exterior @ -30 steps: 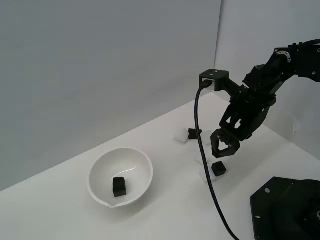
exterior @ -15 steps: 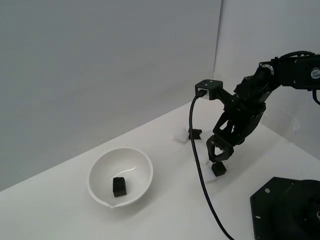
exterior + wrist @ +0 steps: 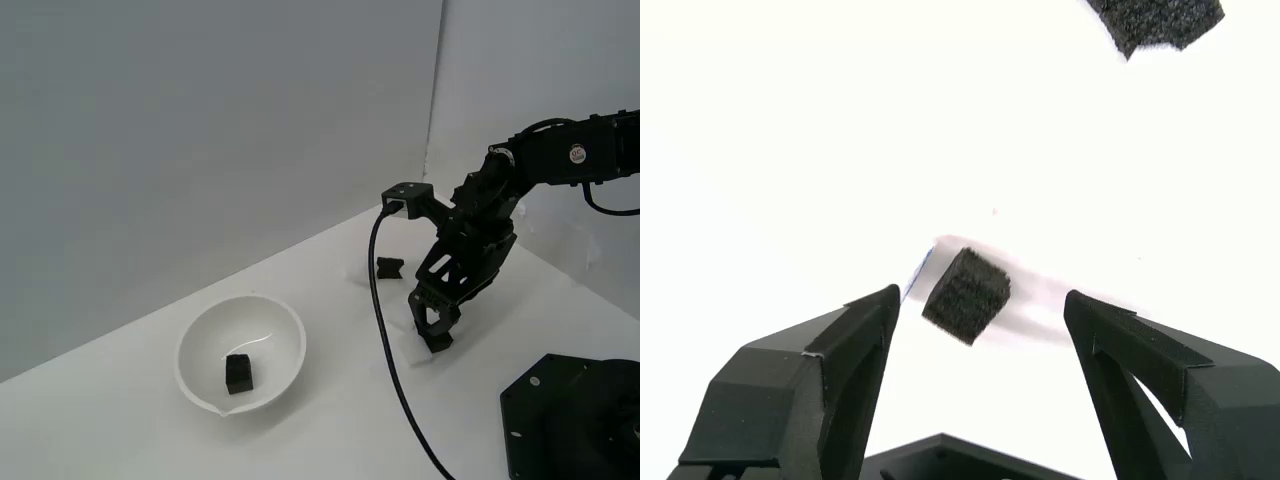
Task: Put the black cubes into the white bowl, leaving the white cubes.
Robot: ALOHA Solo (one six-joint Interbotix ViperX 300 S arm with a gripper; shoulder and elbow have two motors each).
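Now hand (image 3: 980, 305) spread wide, straddling black cube (image 3: 966, 296).

Far black cube (image 3: 1156, 22) cut by wrist view's edge; white cubes (image 3: 358, 272) washed out, count unclear.

White table (image 3: 120, 420) with white bowl (image 3: 290, 350), three black cubes (image 3: 389, 267), faint white cubes (image 3: 357, 271).

I work over a plain white surface (image 3: 120, 420) that runs back to a bare grey wall (image 3: 200, 120). A second, paler wall (image 3: 530, 60) meets it at a vertical corner on the exterior view's right. The light is soft and even, the shadows faint.
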